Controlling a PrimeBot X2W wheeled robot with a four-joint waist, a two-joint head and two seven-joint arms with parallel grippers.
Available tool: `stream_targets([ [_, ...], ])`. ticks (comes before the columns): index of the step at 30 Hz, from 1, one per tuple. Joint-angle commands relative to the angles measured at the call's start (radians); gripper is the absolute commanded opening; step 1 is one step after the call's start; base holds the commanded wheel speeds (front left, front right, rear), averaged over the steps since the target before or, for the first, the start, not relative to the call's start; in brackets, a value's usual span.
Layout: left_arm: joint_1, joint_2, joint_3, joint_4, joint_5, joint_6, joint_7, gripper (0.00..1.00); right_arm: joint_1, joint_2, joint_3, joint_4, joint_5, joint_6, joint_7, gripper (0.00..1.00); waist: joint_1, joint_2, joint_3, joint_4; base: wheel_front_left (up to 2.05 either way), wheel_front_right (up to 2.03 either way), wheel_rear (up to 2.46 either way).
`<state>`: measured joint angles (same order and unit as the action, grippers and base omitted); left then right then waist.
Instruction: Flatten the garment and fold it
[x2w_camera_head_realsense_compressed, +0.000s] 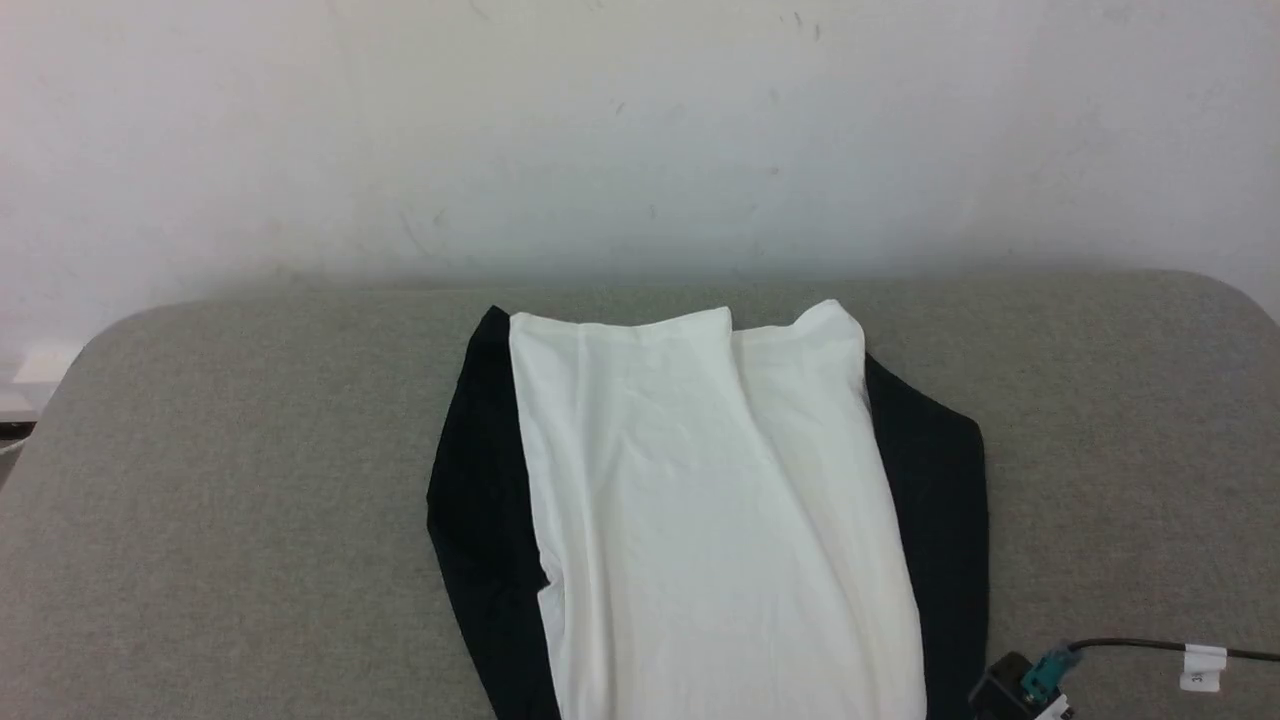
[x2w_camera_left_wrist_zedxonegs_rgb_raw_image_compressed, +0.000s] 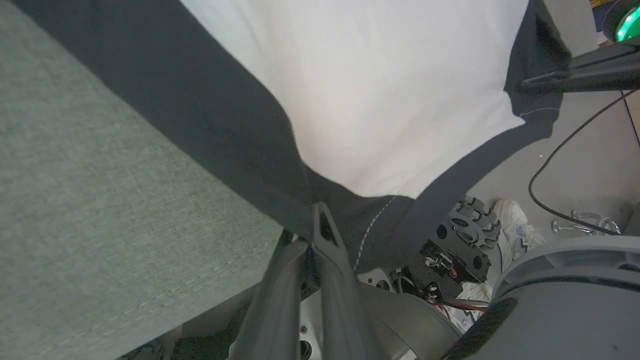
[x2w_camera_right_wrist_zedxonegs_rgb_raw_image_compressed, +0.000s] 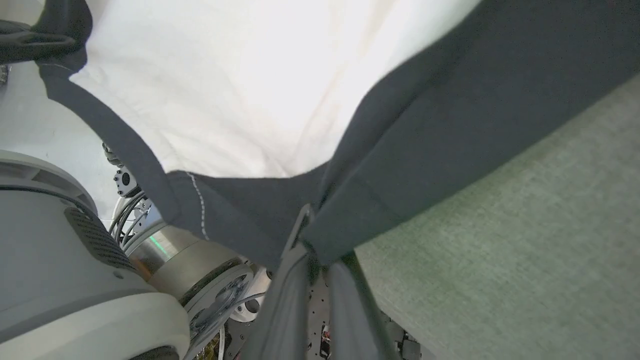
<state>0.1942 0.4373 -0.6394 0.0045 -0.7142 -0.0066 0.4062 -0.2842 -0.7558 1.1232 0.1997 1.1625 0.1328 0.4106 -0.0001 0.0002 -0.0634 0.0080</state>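
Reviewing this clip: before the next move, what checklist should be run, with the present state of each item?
1. Grip of the left hand, shut on the garment at its black edge: ok.
2. Grip of the right hand, shut on the same black edge: ok.
3. White body smooth on the table: not ok, creases run along it and the far hem is uneven.
4. Both sleeves laid flat: cannot tell, they lie partly under the white body.
5. Far hem resting on the table, short of its far edge: ok.
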Motion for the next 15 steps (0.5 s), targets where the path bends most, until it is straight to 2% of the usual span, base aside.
stream_targets([
  [1,0.01,0.012,-0.001,-0.001,-0.005,0.007,0.003,0.0,0.016,-0.005,-0.008,-0.004,-0.003,-0.002,0.004,0.0,0.0001,-0.0002,0.002,0.0,0.0,0.0,0.0],
  [6,-0.006,0.0,0.008,0.013,0.012,0.011,-0.043,0.0,0.053,0.009,-0.075,-0.009,-0.034,-0.002,-0.014,0.0,0.0001,-0.0002,0.019,0.0,0.0,0.0,0.0],
  [7,-0.014,-0.006,0.012,0.017,0.017,0.011,-0.061,0.29,0.057,0.01,-0.097,-0.002,-0.043,-0.002,-0.026,0.0,0.0001,-0.0002,0.023,0.001,0.0,0.0,0.0],
  [8,-0.024,-0.011,0.015,0.02,0.023,0.009,-0.076,1.0,0.059,0.014,-0.122,0.002,-0.056,-0.002,-0.044,0.46,0.0001,-0.0002,0.027,0.003,0.0,0.0,0.0],
  [9,-0.033,-0.018,0.021,0.021,0.025,0.009,-0.092,1.0,0.065,0.018,-0.147,0.005,-0.06,-0.002,-0.054,1.0,0.0001,-0.0002,0.031,0.006,0.0,0.0,0.0],
  [15,-0.096,-0.041,0.074,-0.006,0.05,0.009,-0.216,1.0,0.082,0.017,-0.297,-0.027,-0.086,-0.002,-0.092,1.0,0.0001,-0.0002,0.045,0.017,0.0,0.0,0.0],
])
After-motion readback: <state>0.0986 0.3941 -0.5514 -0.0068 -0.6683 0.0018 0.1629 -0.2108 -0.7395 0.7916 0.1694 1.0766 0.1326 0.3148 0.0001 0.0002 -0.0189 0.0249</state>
